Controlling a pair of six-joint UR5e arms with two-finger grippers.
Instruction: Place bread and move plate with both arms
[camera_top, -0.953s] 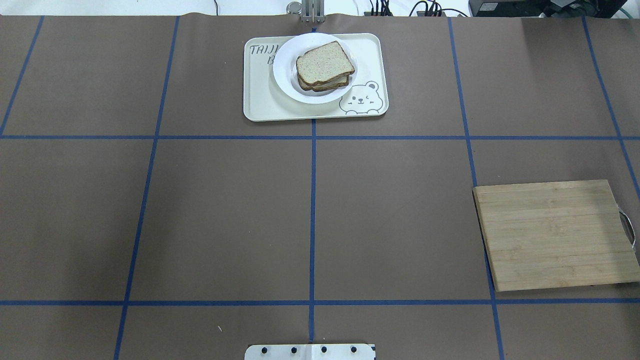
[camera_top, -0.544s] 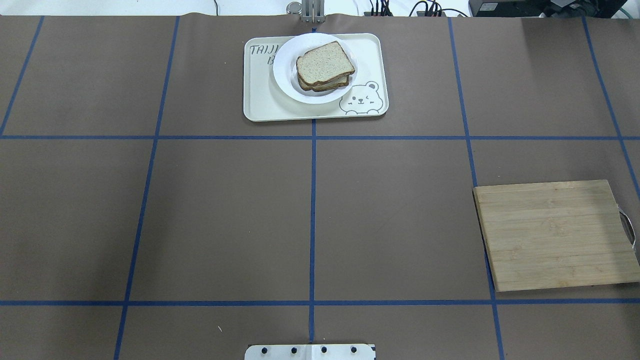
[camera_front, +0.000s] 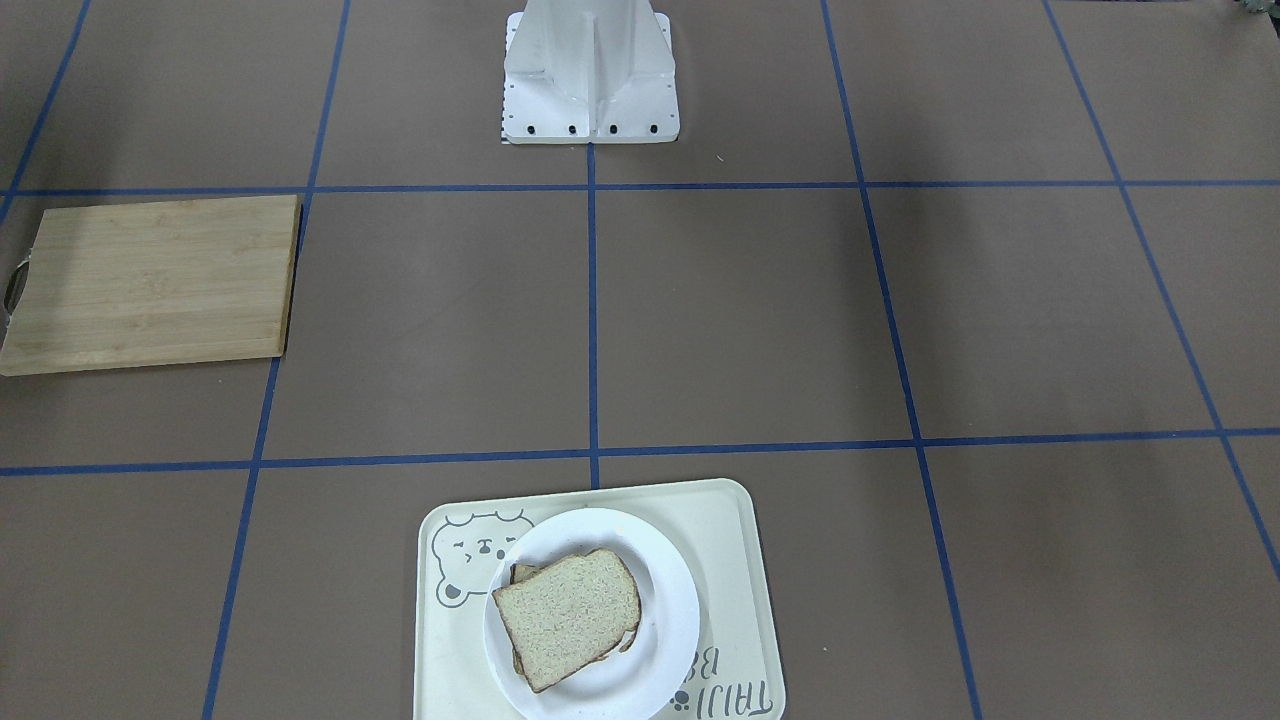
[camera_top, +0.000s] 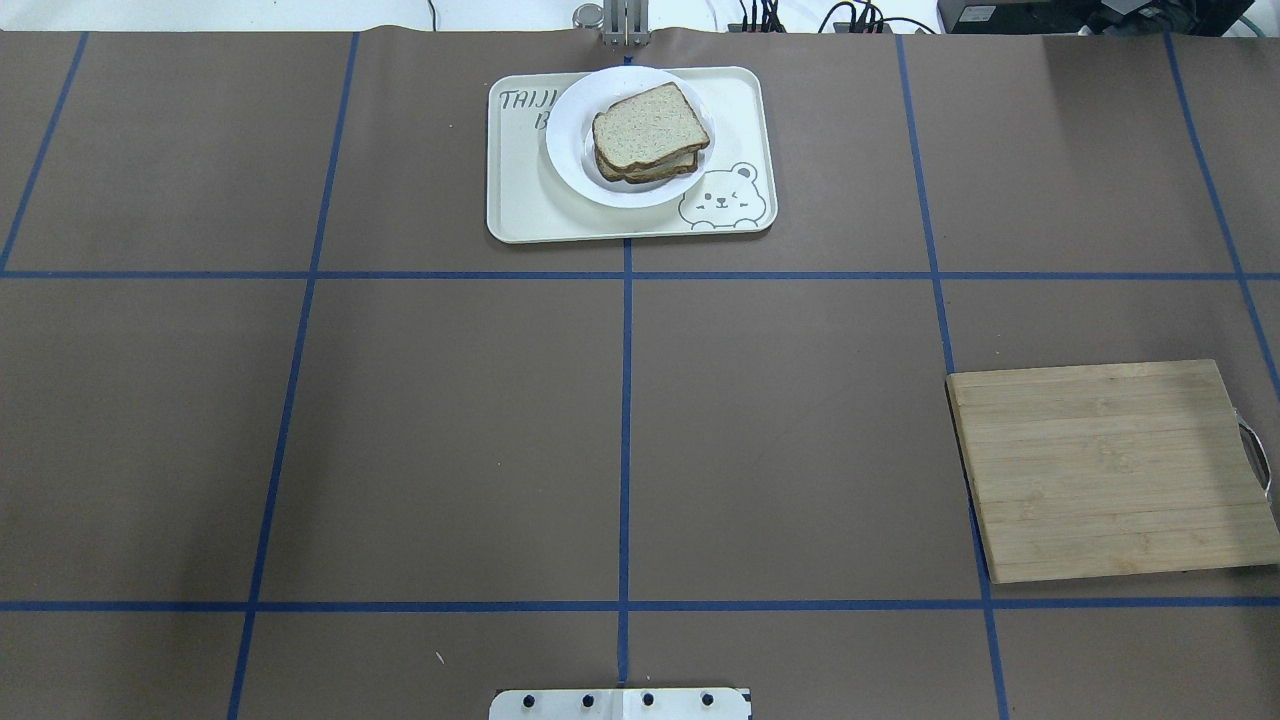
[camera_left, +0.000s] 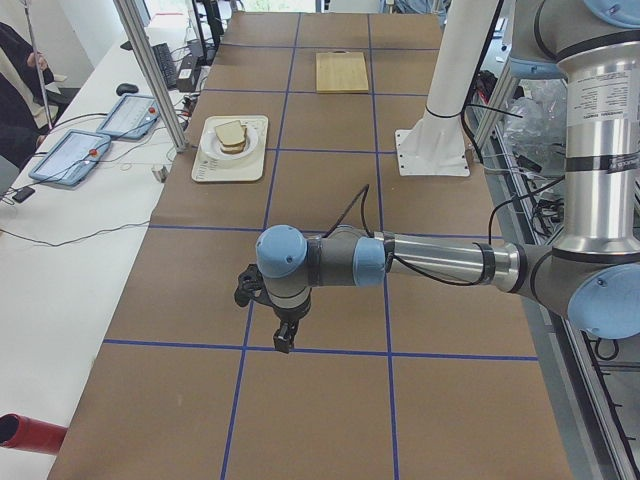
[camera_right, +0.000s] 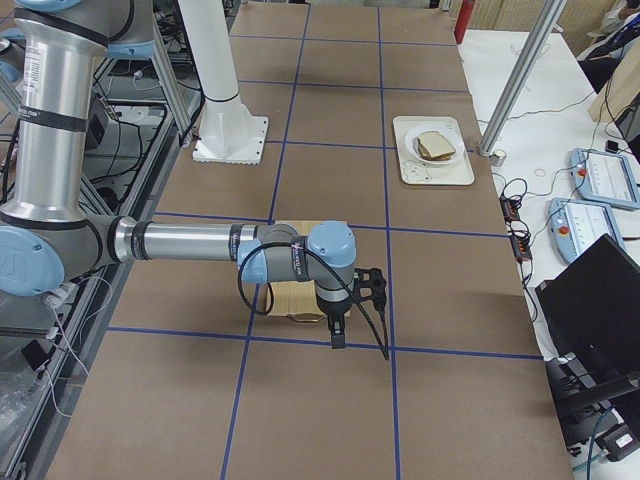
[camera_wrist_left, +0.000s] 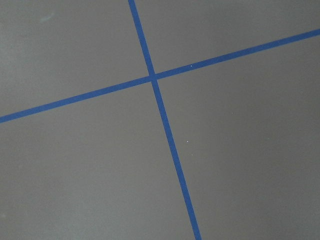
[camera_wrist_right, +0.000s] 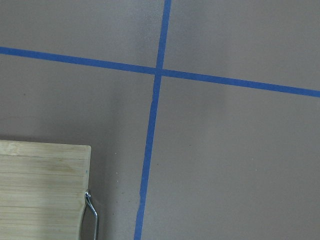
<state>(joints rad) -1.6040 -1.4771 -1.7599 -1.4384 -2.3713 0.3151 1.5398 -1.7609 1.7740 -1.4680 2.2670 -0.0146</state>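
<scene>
A plain slice of bread (camera_top: 650, 125) lies on top of another slice on the round white plate (camera_top: 570, 150), which sits on the cream bear tray (camera_top: 520, 200) at the far middle of the table. The bread (camera_front: 567, 605) and plate (camera_front: 672, 610) also show in the front view. My left gripper (camera_left: 285, 340) hangs over bare table at the left end, far from the plate. My right gripper (camera_right: 336, 335) hangs by the cutting board at the right end. Both show only in the side views, so I cannot tell if they are open or shut.
A bamboo cutting board (camera_top: 1110, 470) with a metal handle lies at the right side. The robot's white base (camera_front: 590, 70) stands at the near middle edge. Blue tape lines grid the brown table cover. Tablets and cables lie beyond the far edge.
</scene>
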